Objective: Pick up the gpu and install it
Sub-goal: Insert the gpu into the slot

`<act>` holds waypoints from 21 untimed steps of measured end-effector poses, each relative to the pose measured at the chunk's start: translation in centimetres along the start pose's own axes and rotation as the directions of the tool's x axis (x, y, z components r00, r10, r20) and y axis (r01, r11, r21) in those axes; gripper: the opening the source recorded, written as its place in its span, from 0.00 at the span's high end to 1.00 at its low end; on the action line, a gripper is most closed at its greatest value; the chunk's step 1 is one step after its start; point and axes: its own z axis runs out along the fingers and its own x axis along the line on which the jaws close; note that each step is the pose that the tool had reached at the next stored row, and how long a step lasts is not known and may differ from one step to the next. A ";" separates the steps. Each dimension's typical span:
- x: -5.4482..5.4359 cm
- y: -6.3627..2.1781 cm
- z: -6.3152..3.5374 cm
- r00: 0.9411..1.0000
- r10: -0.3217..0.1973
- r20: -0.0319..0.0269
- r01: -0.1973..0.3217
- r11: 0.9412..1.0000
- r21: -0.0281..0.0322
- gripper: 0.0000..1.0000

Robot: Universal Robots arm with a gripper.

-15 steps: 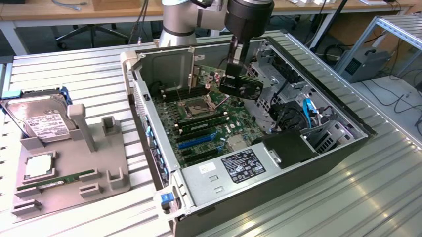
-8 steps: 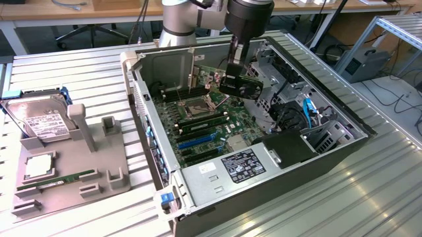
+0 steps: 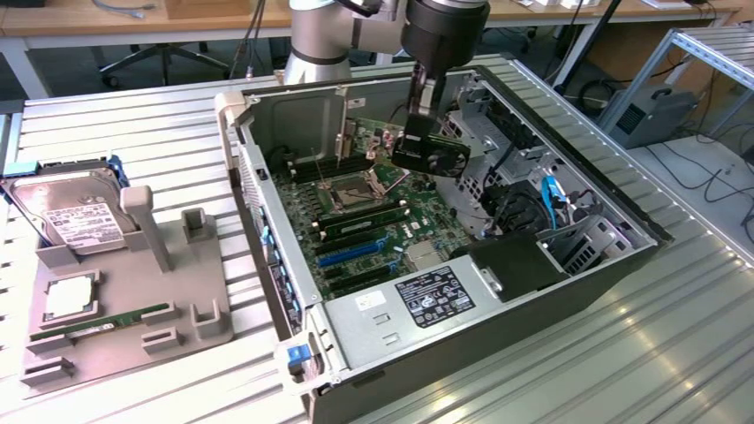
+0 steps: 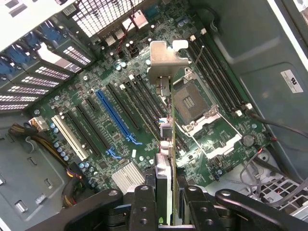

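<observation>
Edgewise, the tool (image 4: pixel 167 204) grips the gpu (image 4: pixel 163 60) above the motherboard (image 4: pixel 96 163), parallel to its slots (image 4: pixel 113 118), presumably for alignment.

The gpu (image 3: pixel 432 152) is a thin dark card with a silver metal bracket (image 4: pixel 163 60) at one end. It hangs on edge, clamped in the pincer (image 4: pixel 166 195), inside the open computer case (image 3: pixel 566 291), above the green motherboard (image 4: pixel 96 144) and not seated in any slot.
</observation>
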 end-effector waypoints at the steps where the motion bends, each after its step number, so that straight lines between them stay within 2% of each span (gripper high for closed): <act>1: 0.0 0.00 0.00 1.000 -0.002 0.000 0.002 1.000 0.000 0.73; 21: 0.0 0.00 0.02 0.999 -0.051 0.001 0.051 0.999 -0.001 0.73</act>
